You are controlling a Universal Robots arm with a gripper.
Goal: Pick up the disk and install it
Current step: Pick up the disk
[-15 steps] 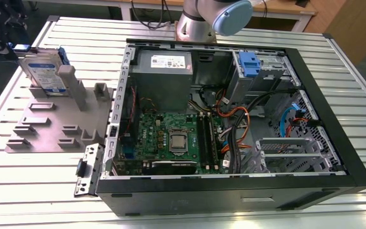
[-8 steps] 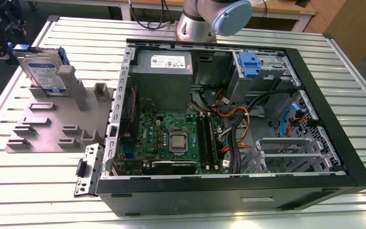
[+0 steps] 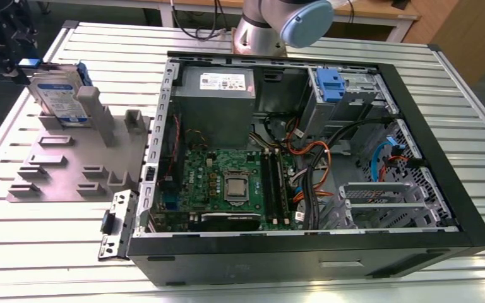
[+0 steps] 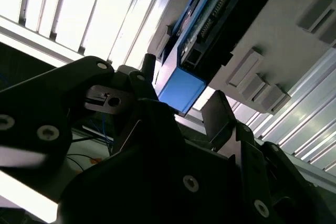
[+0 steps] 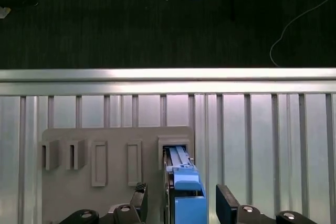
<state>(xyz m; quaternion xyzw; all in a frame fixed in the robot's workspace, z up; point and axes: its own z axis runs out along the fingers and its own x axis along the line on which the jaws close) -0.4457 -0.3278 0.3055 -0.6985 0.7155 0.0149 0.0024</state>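
So the disk (image 3: 60, 95) stands upright in a slot on the holder (image 3: 65, 170), which sits on the table (image 3: 124, 44), at the exterior view's left of the case (image 3: 444, 158). In the first wrist view the gripper (image 5: 182, 200) straddles the disk's end, 1 finger each side, gaps between.

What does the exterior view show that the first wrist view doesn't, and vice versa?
Exterior view adds: the open computer case with its motherboard, and the arm. First wrist view adds: the end effector, open, its fingers flanking the disk, plus dark floor beyond the slatted table. Both share: the disk upright in the grey holder on the slatted table.
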